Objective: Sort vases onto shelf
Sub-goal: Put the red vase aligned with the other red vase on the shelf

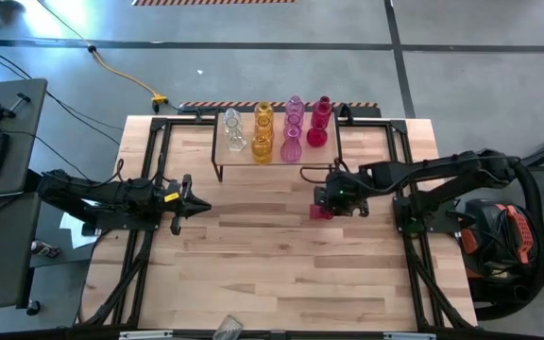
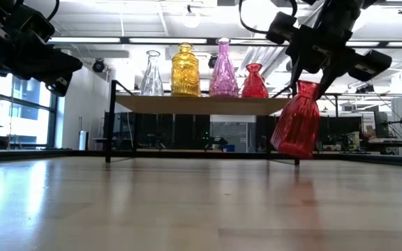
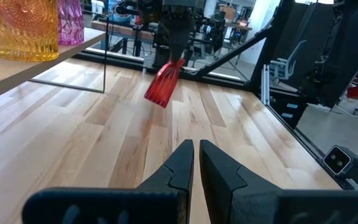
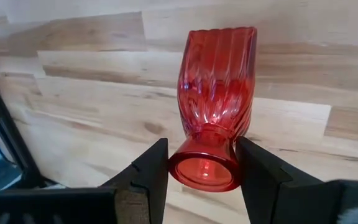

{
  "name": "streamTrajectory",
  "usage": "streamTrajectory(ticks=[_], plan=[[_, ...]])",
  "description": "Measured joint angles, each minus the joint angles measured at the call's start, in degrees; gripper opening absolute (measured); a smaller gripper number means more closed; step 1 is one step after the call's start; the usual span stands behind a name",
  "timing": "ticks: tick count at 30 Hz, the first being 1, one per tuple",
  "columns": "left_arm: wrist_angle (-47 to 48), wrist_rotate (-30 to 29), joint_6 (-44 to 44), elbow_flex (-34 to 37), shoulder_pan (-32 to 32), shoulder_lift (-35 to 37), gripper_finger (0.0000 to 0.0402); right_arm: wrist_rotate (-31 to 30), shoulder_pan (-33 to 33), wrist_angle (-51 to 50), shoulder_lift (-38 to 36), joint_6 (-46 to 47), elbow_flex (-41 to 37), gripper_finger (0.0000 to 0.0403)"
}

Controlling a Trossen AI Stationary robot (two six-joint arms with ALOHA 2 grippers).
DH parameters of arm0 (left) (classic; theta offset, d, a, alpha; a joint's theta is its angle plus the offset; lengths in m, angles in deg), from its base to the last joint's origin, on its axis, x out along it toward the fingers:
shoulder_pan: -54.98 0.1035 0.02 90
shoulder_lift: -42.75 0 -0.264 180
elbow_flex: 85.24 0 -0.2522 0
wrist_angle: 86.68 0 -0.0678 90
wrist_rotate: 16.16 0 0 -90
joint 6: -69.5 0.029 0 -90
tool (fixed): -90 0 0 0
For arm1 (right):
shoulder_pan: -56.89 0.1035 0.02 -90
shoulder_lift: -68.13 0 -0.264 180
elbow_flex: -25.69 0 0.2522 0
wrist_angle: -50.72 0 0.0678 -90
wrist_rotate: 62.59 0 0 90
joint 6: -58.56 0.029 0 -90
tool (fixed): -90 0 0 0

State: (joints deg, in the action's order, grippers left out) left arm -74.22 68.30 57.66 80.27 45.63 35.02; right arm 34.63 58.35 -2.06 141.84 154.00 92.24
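right gripper is clamped on the neck of a red vase, hanging it tilted just above the table, in front of the shelf. eight vases sit up there already. left gripper is closed, parked way off left.

two dark jointed arms, matte black wedge-shaped fingers, yellow wrist label
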Motion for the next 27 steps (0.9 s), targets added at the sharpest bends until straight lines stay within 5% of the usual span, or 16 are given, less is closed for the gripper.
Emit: streamTrajectory(ticks=[16,27], plan=[[0.0,0.0,0.0,0.0,0.0,0.0,0.0019,3.2,-9.1,-20.6,0.3,-13.1,17.2,0.0133],[0.0,0.0,0.0,0.0,0.0,0.0,0.0019,8.8,-17.3,-36.4,8.2,-25.2,34.8,0.0134]])
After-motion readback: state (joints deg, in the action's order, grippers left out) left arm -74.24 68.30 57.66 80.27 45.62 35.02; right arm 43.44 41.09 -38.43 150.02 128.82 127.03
